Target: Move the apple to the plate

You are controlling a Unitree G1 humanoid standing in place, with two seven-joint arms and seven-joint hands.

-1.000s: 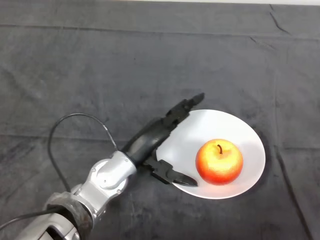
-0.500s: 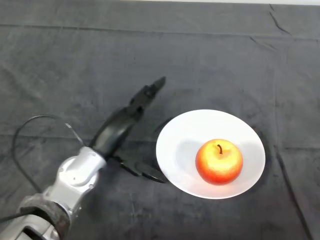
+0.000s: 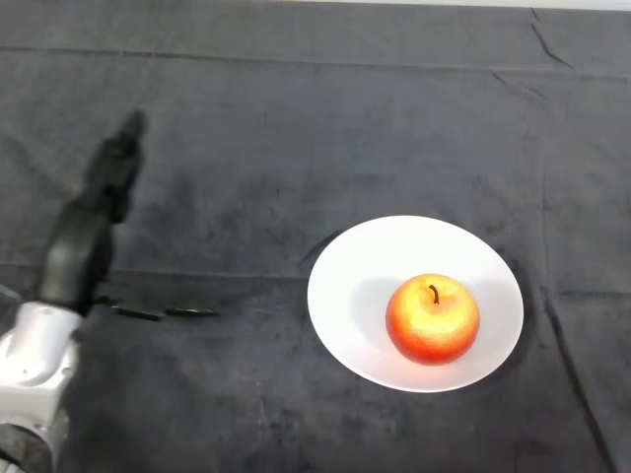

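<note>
Your hand [image 3: 84, 232] is open, fingers stretched toward twelve o'clock and the thumb out flat toward three, holding nothing, far off at nine o'clock from the plate.

The apple [image 3: 433, 318] sits upright on the plate [image 3: 394, 251], stem up, a little toward the five o'clock side of the dish and well inside the rim. Nothing touches it. As I judge it, the task's goal is met, so the step in hand is only a clean retreat.

Do it well: take the arm [image 3: 35, 360] out along the nine o'clock line, low and slow, and keep the fingers relaxed so they do not drag the cloth [image 3: 296, 118]. A tug on that cloth could shift the plate and roll the apple. Leave the plate alone; it needs no nudge.
</note>
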